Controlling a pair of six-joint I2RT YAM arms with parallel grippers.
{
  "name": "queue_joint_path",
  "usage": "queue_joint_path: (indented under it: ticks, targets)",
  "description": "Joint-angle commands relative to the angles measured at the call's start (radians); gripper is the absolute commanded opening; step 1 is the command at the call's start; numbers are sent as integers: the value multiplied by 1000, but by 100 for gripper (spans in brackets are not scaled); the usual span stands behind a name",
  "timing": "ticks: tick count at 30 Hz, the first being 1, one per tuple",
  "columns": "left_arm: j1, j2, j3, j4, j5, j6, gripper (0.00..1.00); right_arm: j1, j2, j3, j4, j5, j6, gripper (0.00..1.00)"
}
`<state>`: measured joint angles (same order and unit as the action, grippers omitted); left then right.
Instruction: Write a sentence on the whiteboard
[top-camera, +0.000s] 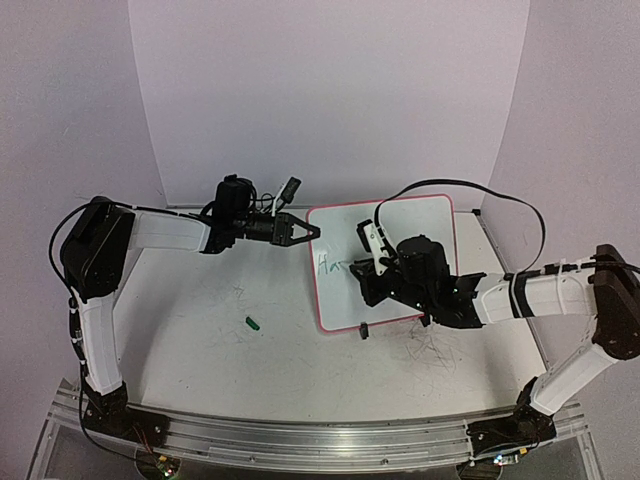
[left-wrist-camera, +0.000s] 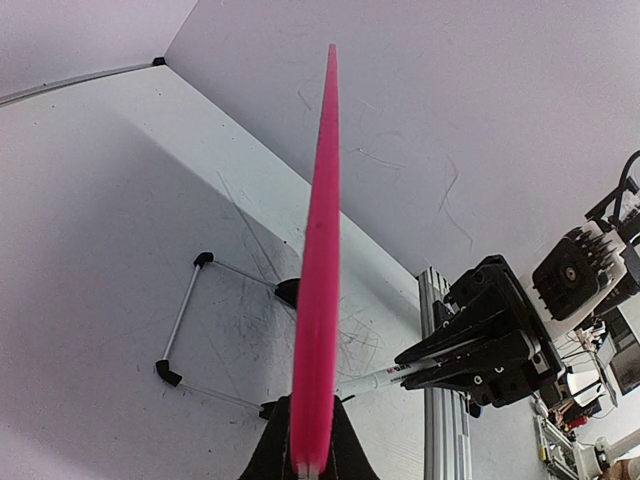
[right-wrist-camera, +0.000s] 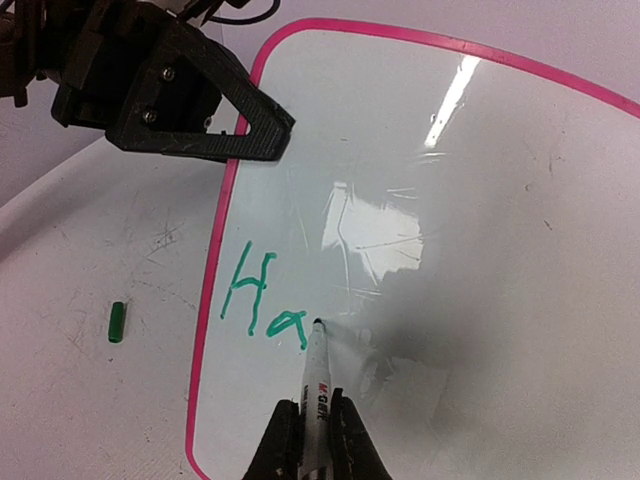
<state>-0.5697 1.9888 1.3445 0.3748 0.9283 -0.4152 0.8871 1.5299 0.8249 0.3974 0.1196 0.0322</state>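
Probably light, stiff and slick, the whiteboard (top-camera: 410, 225) is rim-pinched by the left claw (top-camera: 312, 230); the right claw (right-wrist-camera: 318, 420) clamps a marker (right-wrist-camera: 318, 362).

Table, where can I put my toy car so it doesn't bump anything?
Bare table lies between the left arm and the whiteboard, except for a small green cap. The front strip by the metal rail is free too. Crowded at the board: the left hand pinches its edge, the right hand holds a marker.
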Motion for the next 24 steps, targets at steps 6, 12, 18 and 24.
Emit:
queue_joint_path:
  ticks: [6,12,18,24]
  targets:
    - [-30,-1,-4,-17,-15,23,0,14,-17,-9,-22,29,28,0]
    - [-31,-2,-2,-17,-14,23,0,24,-28,-32,-31,29,43,0]
    - [-32,-1,-2,-17,-14,23,0,37,-31,-50,-34,30,59,0]
    - [-34,0,-1,-17,-14,22,0,39,-36,-36,-33,30,57,0]
